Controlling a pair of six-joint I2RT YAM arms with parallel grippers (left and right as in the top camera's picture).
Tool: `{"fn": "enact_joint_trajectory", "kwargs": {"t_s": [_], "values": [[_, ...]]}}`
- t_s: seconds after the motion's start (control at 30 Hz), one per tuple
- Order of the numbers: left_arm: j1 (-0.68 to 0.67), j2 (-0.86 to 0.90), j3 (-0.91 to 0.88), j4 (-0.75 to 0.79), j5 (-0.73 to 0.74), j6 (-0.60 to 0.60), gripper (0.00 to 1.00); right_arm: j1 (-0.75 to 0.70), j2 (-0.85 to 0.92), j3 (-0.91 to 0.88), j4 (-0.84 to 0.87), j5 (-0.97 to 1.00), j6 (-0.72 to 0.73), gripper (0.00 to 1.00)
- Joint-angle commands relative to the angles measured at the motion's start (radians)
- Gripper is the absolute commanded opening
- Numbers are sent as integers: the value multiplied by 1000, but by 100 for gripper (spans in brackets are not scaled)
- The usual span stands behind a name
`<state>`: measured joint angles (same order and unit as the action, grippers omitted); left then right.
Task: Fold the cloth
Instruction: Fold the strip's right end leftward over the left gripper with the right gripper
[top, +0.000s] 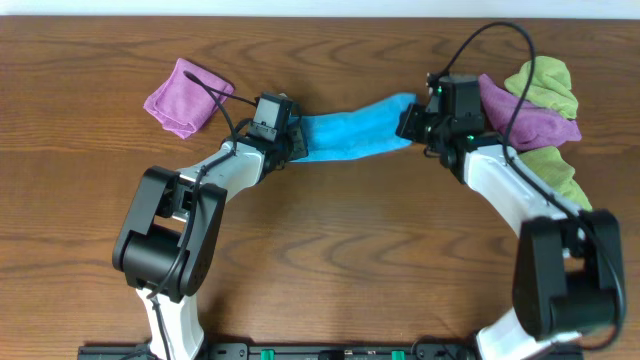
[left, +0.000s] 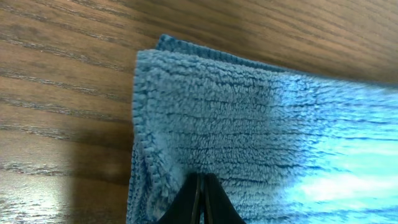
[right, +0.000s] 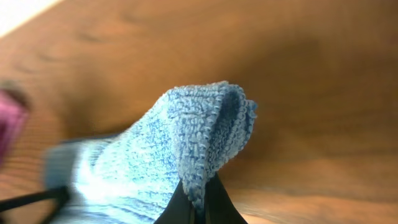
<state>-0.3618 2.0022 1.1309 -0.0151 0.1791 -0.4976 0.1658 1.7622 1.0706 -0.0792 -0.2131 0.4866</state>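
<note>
The sky-blue cloth (top: 352, 131) is stretched as a narrow band between both grippers at the back of the table. My left gripper (top: 291, 141) is shut on its left end; the left wrist view shows the black fingers (left: 202, 186) pinched together on the cloth's folded corner (left: 205, 118), which lies on the wood. My right gripper (top: 412, 124) is shut on the right end; in the right wrist view the fingers (right: 199, 198) clamp a bunched edge of the cloth (right: 193, 127), held above the table.
A purple cloth (top: 181, 97) lies at the back left. A purple cloth (top: 530, 118) and lime-green cloths (top: 552, 160) are piled at the back right, just behind my right arm. The wooden table (top: 330, 260) extends toward the front.
</note>
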Motion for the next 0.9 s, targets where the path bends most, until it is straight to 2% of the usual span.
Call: {"fn": "enact_joint_trajectory", "kwargs": {"t_s": [0.0, 0.47, 0.87], "values": [[2, 21, -5, -26, -21, -2, 6, 33, -31, 14, 16, -5, -5, 1], [2, 17, -3, -26, -20, -5, 6, 236, 48, 33, 167, 33, -3, 1], [3, -26, -2, -53, 20, -3, 6, 322, 223, 212, 106, 27, -17, 1]]}}
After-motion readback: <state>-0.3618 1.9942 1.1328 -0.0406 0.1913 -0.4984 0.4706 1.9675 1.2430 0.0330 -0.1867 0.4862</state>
